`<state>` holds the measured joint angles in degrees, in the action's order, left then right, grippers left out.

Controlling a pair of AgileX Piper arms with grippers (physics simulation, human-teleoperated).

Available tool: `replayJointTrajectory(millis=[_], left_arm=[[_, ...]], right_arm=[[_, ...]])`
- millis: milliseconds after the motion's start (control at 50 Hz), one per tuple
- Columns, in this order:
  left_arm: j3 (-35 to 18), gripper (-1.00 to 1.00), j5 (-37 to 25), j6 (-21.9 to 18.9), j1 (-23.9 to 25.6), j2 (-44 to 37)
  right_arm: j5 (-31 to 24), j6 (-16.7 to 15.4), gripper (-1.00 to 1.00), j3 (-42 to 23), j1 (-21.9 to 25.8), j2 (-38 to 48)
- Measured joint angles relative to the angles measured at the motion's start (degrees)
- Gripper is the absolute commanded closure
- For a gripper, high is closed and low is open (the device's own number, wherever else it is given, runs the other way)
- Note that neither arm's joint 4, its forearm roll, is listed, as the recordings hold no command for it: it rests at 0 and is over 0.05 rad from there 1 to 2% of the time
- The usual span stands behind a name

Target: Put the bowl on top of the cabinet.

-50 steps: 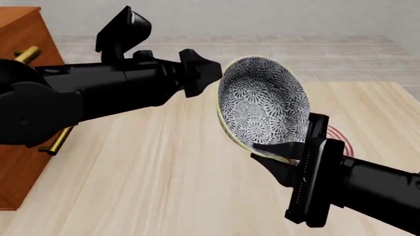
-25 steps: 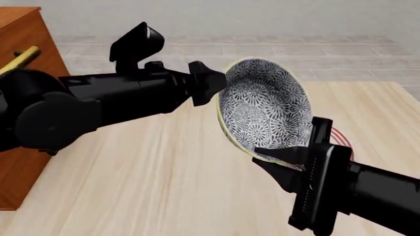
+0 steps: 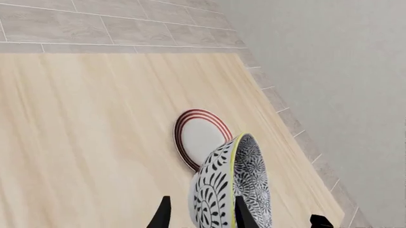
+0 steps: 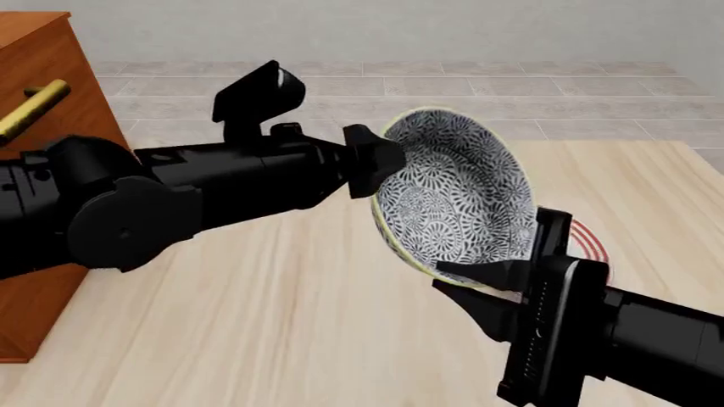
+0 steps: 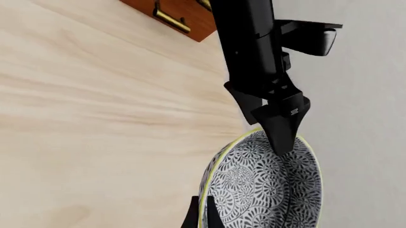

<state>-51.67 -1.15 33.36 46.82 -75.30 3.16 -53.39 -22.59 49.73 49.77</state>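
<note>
The bowl (image 4: pixel 459 195), white with a dense black pattern and a yellow rim, hangs tilted on its side above the table, its inside facing the camera. My right gripper (image 4: pixel 481 273) is shut on its lower rim and holds it up. My left gripper (image 4: pixel 379 159) reaches the upper left rim. In the left wrist view its fingers (image 3: pixel 162 216) straddle the bowl (image 3: pixel 219 190) wall, with a gap on the outer side, so it is open. The right wrist view shows the bowl (image 5: pixel 266 190) with the left arm's fingertips on its far rim. The cabinet (image 4: pixel 46 59) stands at the far left.
A flat white plate with red rings (image 3: pixel 201 137) lies on the wooden table (image 4: pixel 283 322) under and behind the bowl, partly hidden in the front view. A brass handle (image 4: pixel 29 110) juts from the cabinet's front. The left arm's body covers much of the table's left.
My left arm has moved right toward the bowl, and its fingertips now reach over the upper left rim. The right gripper has held the bowl almost still.
</note>
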Motion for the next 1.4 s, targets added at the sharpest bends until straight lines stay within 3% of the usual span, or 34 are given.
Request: replayJointTrajectory(millis=[240,260,740,760,1400], left_arm=[[0.46,-1.0,1.05,0.1,0.1,-0.8],[0.51,1.0,1.12,0.1,0.1,-0.86],[1.69,1.0,1.53,-0.21,-0.46,0.42],[1.77,1.0,1.55,-0.23,-0.51,0.5],[3.88,1.0,1.59,-1.45,-5.96,1.12]], right_arm=[[0.33,0.18,1.0,0.44,0.61,-0.05],[0.35,0.2,1.0,0.49,0.63,-0.06],[0.78,0.06,1.0,0.08,1.76,-0.4],[0.8,-0.01,-1.0,0.06,1.8,-0.47],[-1.17,-1.14,-1.0,0.16,2.54,-5.42]])
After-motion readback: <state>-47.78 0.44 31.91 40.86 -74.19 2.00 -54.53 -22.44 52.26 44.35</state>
